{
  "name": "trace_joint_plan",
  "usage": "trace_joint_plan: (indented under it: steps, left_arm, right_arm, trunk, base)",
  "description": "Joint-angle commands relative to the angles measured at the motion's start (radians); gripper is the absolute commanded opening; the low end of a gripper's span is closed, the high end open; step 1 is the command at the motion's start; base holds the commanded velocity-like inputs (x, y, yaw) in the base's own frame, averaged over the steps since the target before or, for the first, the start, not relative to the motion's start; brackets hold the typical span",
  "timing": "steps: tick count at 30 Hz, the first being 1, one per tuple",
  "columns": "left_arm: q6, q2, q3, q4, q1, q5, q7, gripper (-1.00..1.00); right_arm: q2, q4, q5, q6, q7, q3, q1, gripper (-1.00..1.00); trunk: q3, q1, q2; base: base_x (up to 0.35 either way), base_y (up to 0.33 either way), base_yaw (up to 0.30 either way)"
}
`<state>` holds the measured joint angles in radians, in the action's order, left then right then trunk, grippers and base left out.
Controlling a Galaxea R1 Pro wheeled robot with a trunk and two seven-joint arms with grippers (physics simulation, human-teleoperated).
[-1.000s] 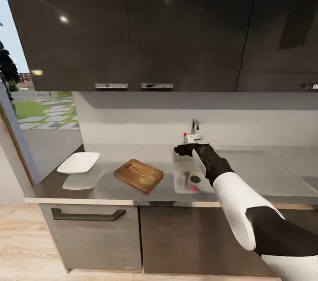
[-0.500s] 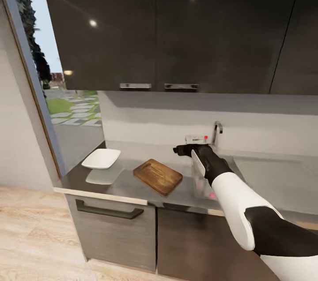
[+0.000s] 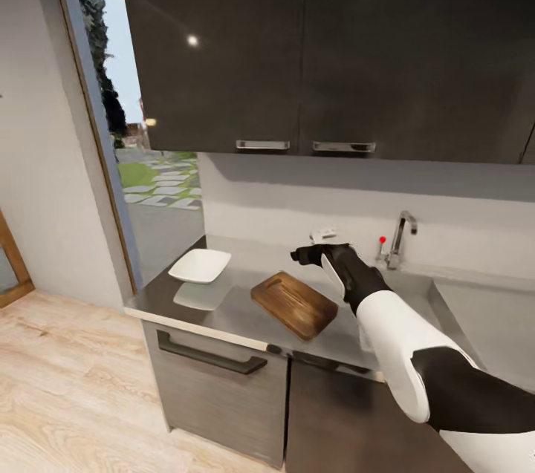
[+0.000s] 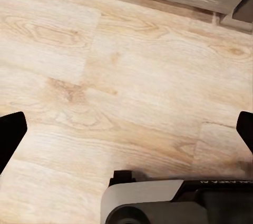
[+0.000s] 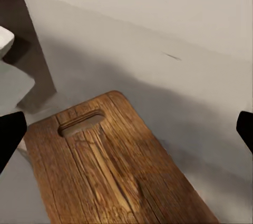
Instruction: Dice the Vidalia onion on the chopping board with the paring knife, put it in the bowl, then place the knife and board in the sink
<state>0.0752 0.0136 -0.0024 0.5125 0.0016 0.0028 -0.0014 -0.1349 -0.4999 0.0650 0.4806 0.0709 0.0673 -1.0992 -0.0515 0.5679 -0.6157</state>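
Observation:
The brown chopping board (image 3: 294,304) lies at an angle on the grey countertop (image 3: 238,310), its handle slot toward the wall. In the right wrist view the chopping board (image 5: 110,166) sits close below. My right gripper (image 3: 301,255) hangs open and empty above the board's far end, its fingers (image 5: 10,134) spread wide. The white bowl (image 3: 200,265) stands at the counter's left end. My right forearm covers the sink basin; the onion and paring knife are hidden. My left gripper (image 4: 126,134) is open over the wooden floor.
The chrome tap (image 3: 400,235) with its red knob (image 3: 382,240) stands at the wall right of my hand. Dark wall cabinets (image 3: 297,50) hang low over the counter. A window (image 3: 134,161) borders the counter's left end. Base cabinets (image 3: 215,384) sit below.
The camera has swung left, so the whole scene slid right. My right gripper went from above the sink to above the board's far end. The sink basin is now behind my arm.

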Motion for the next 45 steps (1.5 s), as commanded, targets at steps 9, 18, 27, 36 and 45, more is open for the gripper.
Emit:
trace_joint_plan:
  steps: [9, 18, 27, 36, 45]
  left_arm:
    - [0.001, 0.000, -0.001, 0.001, 0.000, 0.000, 0.000, 1.00]
    - [0.001, 0.000, -0.001, 0.001, 0.000, 0.000, 0.000, 1.00]
    - [0.001, 0.000, -0.001, 0.000, 0.000, -0.001, 0.000, 1.00]
    - [0.001, 0.000, -0.001, 0.000, 0.000, -0.001, 0.000, 1.00]
    - [0.001, 0.000, -0.001, 0.000, 0.000, -0.001, 0.000, 1.00]
  right_arm:
    - [0.041, 0.010, 0.099, 0.004, 0.332, 0.090, -0.001, 1.00]
    - [0.058, 0.008, 0.305, 0.004, 0.577, 0.096, -0.001, 1.00]
    - [0.092, 0.000, 0.340, 0.004, 0.675, 0.103, -0.001, 1.00]
    - [0.095, -0.009, 0.342, -0.028, 0.784, 0.202, -0.002, 1.00]
    - [0.096, -0.008, 0.342, -0.070, 0.832, 0.248, -0.002, 1.00]
  trunk:
    - [-0.002, 0.001, -0.001]
    - [-0.002, 0.001, -0.001]
    - [-0.002, 0.001, -0.001]
    - [-0.002, 0.001, -0.001]
    - [-0.002, 0.001, -0.001]
  base:
    - [0.237, 0.000, 0.019]
    - [0.012, 0.000, 0.000]
    - [0.000, 0.000, 0.000]
    - [0.035, 0.000, 0.000]
    - [0.249, 0.000, 0.000]
